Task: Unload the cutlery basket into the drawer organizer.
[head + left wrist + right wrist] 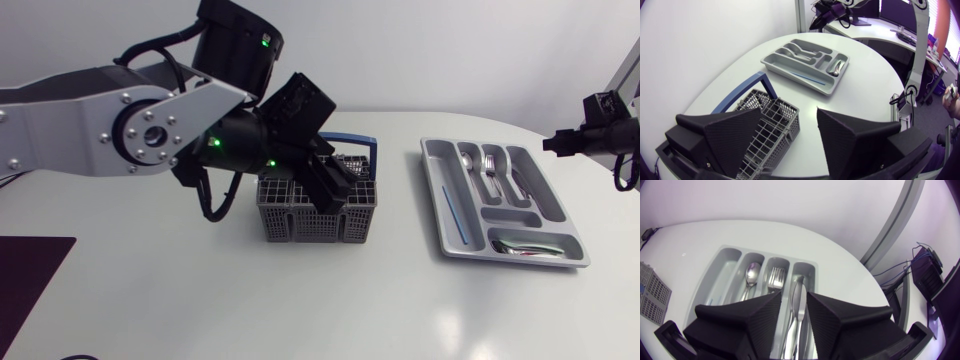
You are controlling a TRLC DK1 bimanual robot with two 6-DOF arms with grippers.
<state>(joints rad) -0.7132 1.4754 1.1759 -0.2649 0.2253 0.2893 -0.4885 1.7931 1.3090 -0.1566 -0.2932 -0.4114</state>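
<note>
Any cutlery left should be stiff, light, slick steel, so we would pinch it crosswise on the handle, just above the cells. The basket [280, 215] stands mid-table with its blue handle [740, 92] up. The cells we can see hold nothing, though our left arm hides some. Our left gripper [789, 112] hangs over it, fingers wide apart and empty. The organizer [434, 190] lies well apart to the right, holding a spoon [752, 272], a fork [775, 275], knives [799, 295], a thin blue stick [452, 208] and more pieces in the cross compartment. Our right gripper [794, 294] hovers above it, fingers narrowly parted, holding nothing
</note>
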